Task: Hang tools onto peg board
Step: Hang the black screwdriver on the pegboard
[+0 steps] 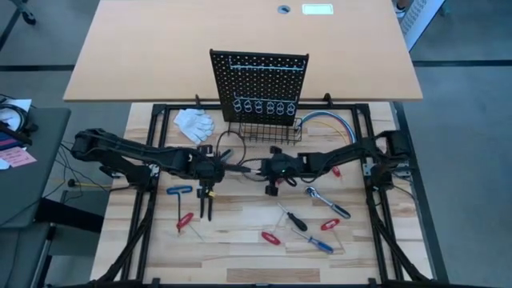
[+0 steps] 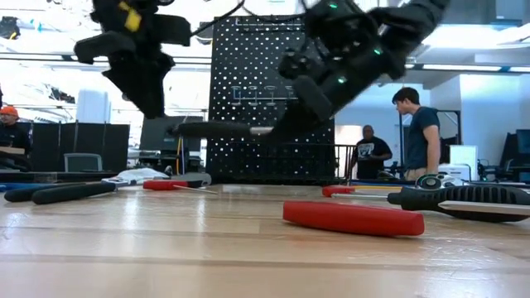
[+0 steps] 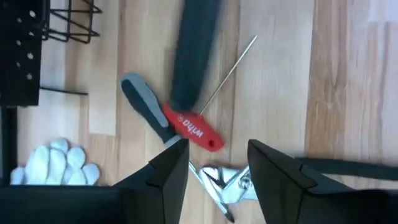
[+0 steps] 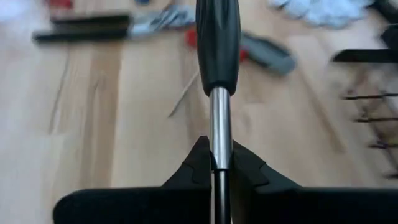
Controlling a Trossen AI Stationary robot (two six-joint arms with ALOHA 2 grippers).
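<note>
Right wrist and low views: right gripper (image 4: pixel 221 163) clamped on silver shaft of black-handled screwdriver (image 4: pixel 217 43), long axis level, handle pointing straight ahead toward left gripper (image 3: pixel 217 165); left gripper spread wide, empty, nearer the handle; peg board (image 1: pixel 259 84) beyond both, above desk (image 1: pixel 240 232).

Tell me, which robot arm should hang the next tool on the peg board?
Probably the right. The right gripper is shut on the black-handled screwdriver's shaft, lifted near the peg board. The left gripper is open and empty.
</note>
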